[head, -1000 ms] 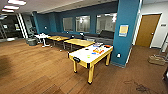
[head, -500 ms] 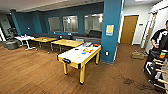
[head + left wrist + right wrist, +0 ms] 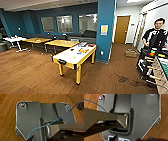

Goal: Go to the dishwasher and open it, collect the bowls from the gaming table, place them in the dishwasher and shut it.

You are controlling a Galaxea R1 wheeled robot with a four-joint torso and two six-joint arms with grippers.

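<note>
The gaming table [image 3: 75, 56] stands on the wood floor [image 3: 30, 75] beside a blue pillar [image 3: 105, 30], a person [image 3: 155, 37] at far right. Wooden tables [image 3: 61, 43] stand behind it. Neither claw's state can be told.

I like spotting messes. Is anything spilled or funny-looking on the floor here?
Yes, there are dark tangles on the wooden floor, between the gaming table and the foosball table. They look like loose cables. Nothing looks tipped over.
</note>
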